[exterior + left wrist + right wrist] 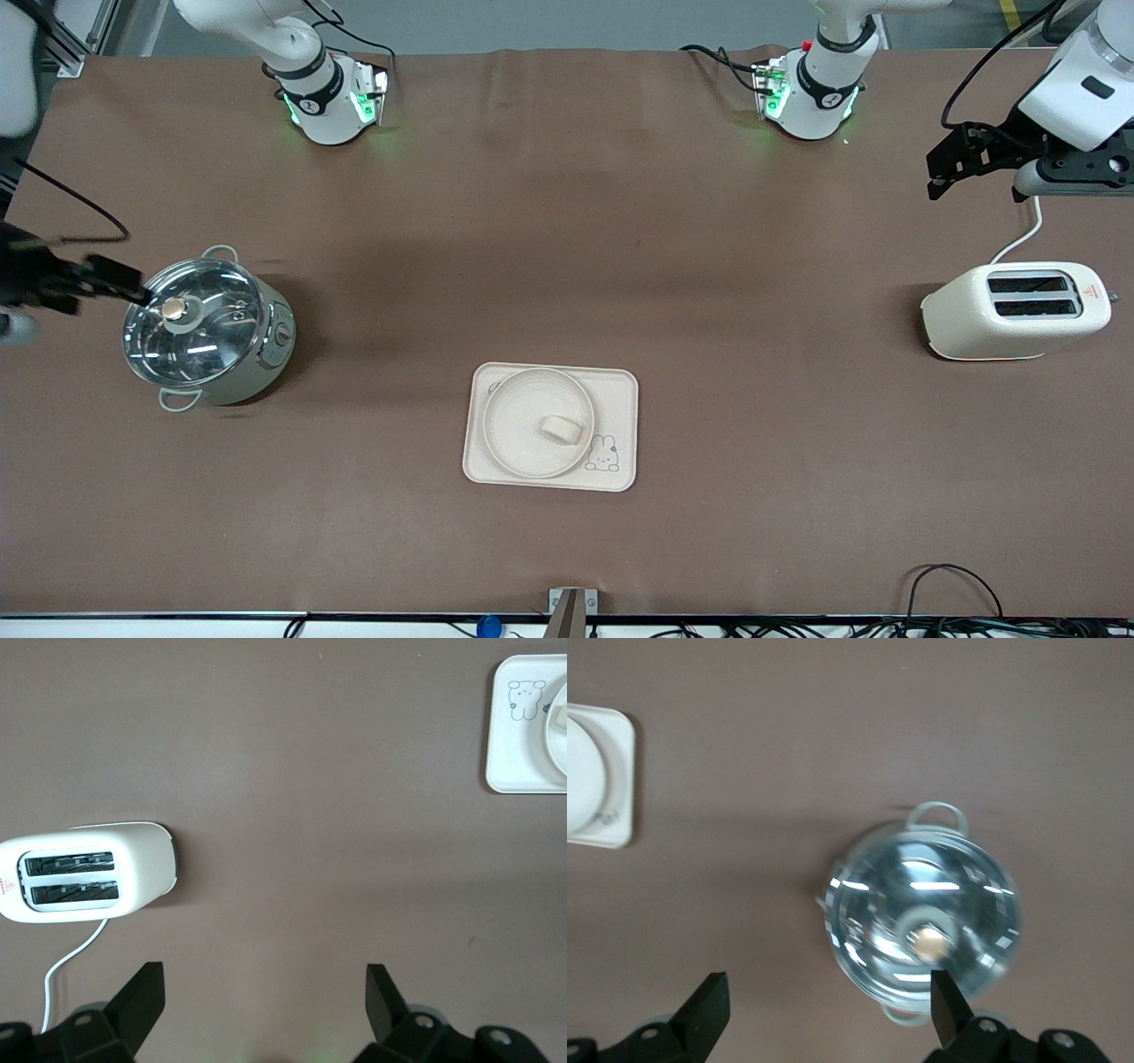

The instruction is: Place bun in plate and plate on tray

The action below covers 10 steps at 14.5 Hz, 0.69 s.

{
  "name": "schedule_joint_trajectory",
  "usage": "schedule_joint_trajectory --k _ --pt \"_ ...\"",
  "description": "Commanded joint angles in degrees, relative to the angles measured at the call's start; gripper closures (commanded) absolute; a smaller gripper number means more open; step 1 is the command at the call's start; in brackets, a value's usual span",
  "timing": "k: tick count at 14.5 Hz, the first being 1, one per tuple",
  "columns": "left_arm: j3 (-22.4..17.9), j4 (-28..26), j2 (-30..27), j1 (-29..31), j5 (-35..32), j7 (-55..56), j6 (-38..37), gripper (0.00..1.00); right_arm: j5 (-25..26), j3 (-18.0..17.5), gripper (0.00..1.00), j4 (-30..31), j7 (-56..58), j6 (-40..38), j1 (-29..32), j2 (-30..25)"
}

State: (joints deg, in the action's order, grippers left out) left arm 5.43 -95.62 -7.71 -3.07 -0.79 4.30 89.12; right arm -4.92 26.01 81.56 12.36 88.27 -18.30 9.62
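Note:
The bun (562,430) lies in the round cream plate (509,416). The plate stands on the rectangular tray (620,390) with the rabbit drawing, mid-table near the front camera. My left gripper (939,177) is open and empty, up in the air over the brown cloth by the toaster; its own view (263,997) shows a corner of the tray (509,762) and the plate's rim (560,722). My right gripper (124,285) is open and empty over the edge of the pot; its own view (828,1005) shows the tray (622,780) and plate (580,780).
A cream two-slot toaster (1014,310) with a white cord stands at the left arm's end of the table, also in the left wrist view (84,873). A pale grey-green electric pot with a glass lid (208,332) stands at the right arm's end, also in the right wrist view (921,921).

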Motion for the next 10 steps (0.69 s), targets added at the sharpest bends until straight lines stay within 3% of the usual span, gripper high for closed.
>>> schedule_joint_trajectory --k 1,4,10 --pt "-0.07 0.70 0.16 -0.10 0.70 -1.04 0.08 0.00 7.19 -12.79 0.00 2.64 0.04 -3.00 11.50 -8.20" --pt "-0.07 0.70 0.16 -0.27 0.70 -1.04 0.08 0.00 6.94 -15.81 0.00 3.16 -0.14 -4.60 16.10 -12.16" --pt "-0.07 2.10 0.51 -0.45 0.17 -0.61 -0.35 0.00 6.15 -19.33 0.00 3.17 -5.94 -5.22 16.98 -12.17"
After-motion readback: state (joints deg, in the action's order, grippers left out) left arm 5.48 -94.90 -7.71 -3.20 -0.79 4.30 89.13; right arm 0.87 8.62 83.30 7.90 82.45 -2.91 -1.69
